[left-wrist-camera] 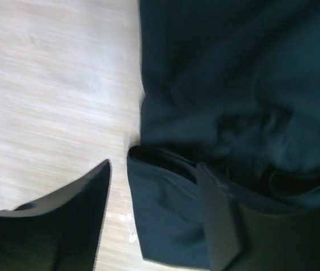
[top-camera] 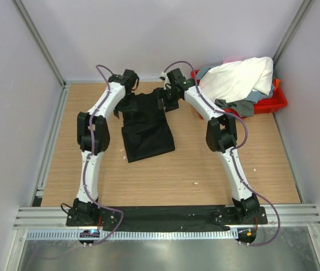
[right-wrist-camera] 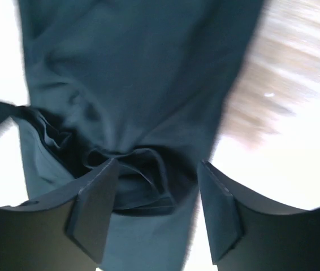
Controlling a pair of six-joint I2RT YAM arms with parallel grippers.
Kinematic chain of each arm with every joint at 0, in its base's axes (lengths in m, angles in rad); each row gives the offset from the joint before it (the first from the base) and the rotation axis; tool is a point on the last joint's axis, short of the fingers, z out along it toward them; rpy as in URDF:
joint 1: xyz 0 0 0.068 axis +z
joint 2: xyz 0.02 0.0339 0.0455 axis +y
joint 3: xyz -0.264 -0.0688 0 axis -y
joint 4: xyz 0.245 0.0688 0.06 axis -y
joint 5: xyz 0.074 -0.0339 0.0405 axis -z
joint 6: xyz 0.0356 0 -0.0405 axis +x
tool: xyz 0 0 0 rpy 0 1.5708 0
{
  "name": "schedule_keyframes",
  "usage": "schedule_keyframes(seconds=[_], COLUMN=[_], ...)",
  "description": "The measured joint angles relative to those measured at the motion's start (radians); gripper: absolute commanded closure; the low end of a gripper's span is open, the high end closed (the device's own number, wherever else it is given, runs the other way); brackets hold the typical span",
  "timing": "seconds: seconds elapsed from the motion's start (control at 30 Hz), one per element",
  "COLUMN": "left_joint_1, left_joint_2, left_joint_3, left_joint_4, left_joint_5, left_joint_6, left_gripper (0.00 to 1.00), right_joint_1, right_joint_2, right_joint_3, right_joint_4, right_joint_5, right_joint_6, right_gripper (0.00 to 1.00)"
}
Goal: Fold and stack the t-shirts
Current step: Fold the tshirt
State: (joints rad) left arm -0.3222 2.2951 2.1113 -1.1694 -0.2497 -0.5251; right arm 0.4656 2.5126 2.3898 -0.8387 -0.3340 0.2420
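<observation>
Here the black shirt (top-camera: 146, 127) lies on the table (top-camera: 205, 169), with the left gripper (left-wrist-camera: 154, 169) and right gripper (right-wrist-camera: 157, 164) both wide astride its side edges. The white shirt (top-camera: 236, 76) and grey shirt (top-camera: 236, 106) are heaped in the red tray (top-camera: 274, 103) nearby.

Shirt (top-camera: 147, 127) centred on table (top-camera: 205, 180), tray (top-camera: 277, 101) far-right (other shirts (top-camera: 239, 79) inside)

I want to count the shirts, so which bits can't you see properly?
- Top view: the grey shirt is mostly buried under the white shirt in the red tray.
- Top view: the far edge of the black shirt is hidden under the two arms.
- Right wrist view: the table is blurred and glary.
</observation>
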Motion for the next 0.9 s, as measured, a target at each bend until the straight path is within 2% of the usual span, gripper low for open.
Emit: schedule_keyframes(seconds=[0.03, 0.1, 0.2, 0.37, 0.5, 0.67, 0.9], left_joint_1=[0.016, 0.043, 0.07, 0.039, -0.077, -0.206, -0.202], left_joint_2=[0.042, 0.088, 0.035, -0.281, -0.497, -0.608, -0.757], left_joint_3=[0.078, 0.197, 0.214, -0.143, -0.415, -0.719, -1.036], left_joint_4=[-0.017, -0.051, -0.071, -0.01, 0.061, 0.175, 0.296], left_joint_5=[0.006, 0.008, 0.002, -0.01, -0.012, 0.019, 0.068], left_joint_6=[0.005, 0.008, 0.007, -0.019, -0.055, -0.126, -0.221], left_gripper=[0.29, 0.28, 0.29, 0.34, 0.36, 0.35, 0.32], right_joint_1=[-0.011, -0.031, -0.058, -0.082, -0.066, -0.05, -0.038], right_joint_2=[0.025, 0.03, -0.044, -0.328, -0.529, -0.603, -0.603], right_joint_3=[0.031, 0.032, -0.08, -0.469, -0.718, -0.949, -1.16], right_joint_4=[-0.006, -0.023, 0.007, 0.08, 0.181, 0.303, 0.362], right_joint_5=[-0.005, -0.008, 0.002, 0.015, -0.024, -0.077, -0.111], right_joint_6=[0.002, 0.004, 0.003, 0.011, 0.036, 0.068, 0.107], right_gripper=[0.34, 0.33, 0.32, 0.31, 0.31, 0.31, 0.31])
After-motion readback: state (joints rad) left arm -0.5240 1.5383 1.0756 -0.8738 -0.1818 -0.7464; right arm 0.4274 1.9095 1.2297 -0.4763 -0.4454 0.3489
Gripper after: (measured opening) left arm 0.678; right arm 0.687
